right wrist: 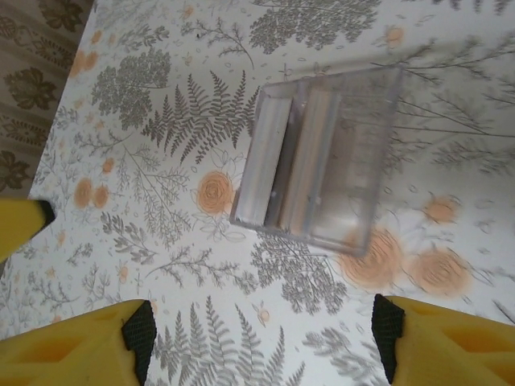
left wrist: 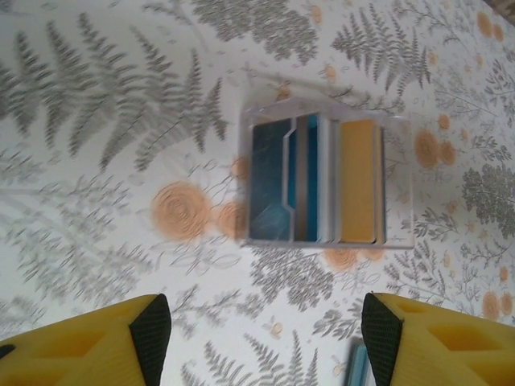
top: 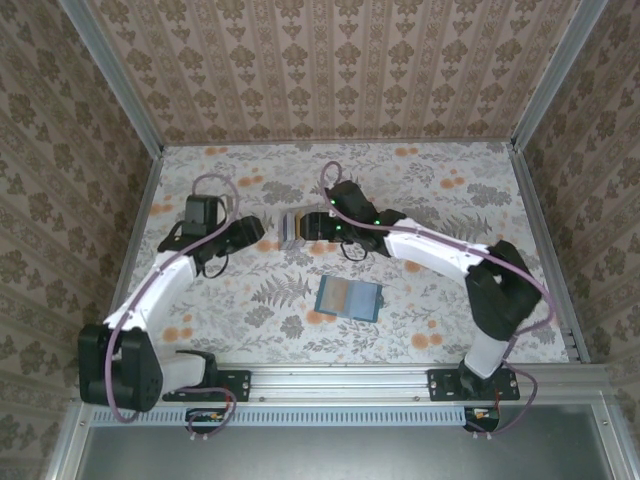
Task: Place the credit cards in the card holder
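Near card holder (left wrist: 396, 181), left gripper (left wrist: 265, 326) agape

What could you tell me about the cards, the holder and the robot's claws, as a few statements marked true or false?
1. A yellow card sits in the clear holder. True.
2. The left gripper is gripping a card. False: it is open, with nothing between its fingers.
3. A blue card sits in the holder too. True.
4. The holder rests on top of the wallet. False: they lie apart on the table.
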